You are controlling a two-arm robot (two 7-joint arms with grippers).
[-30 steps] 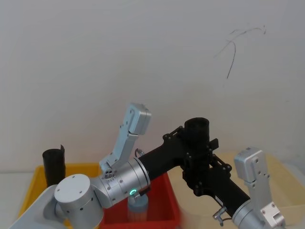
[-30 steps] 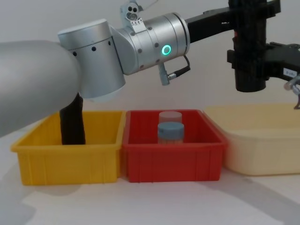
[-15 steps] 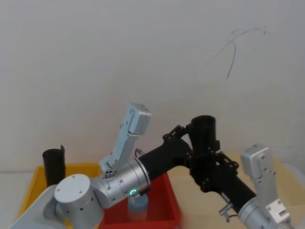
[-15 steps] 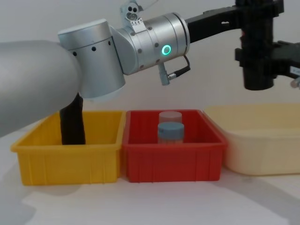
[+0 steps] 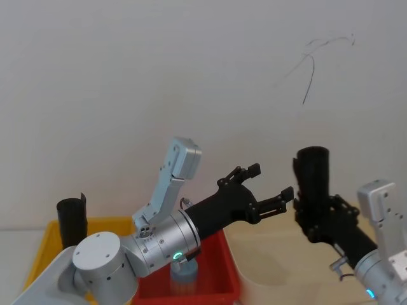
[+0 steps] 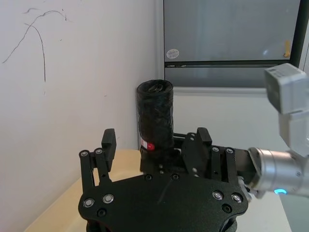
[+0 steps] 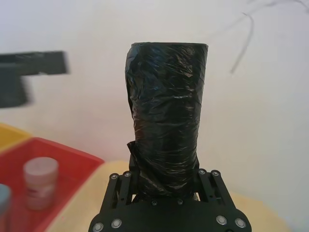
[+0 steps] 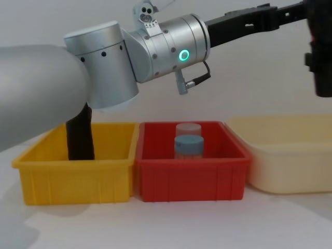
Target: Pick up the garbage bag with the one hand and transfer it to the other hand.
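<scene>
The matte black rolled-up garbage bag stood upright in the air. Its lower part was clenched between the fingers of the right gripper, a long black one on a silver wrist. In the head view the left gripper, black on a fat silver wrist with a green glowing ring, lay at about 9 o'clock of the bag. Its fingers were spread wide, grasping nothing. The bag was near those fingertips but apart from them; the left wrist view showed it beyond the gap between them.

Below, on the white bench, a yellow plastic bin held a slimmer black roll. At 3 o'clock of it was a red plastic bin with a blue-lidded jar, then a cream tub.
</scene>
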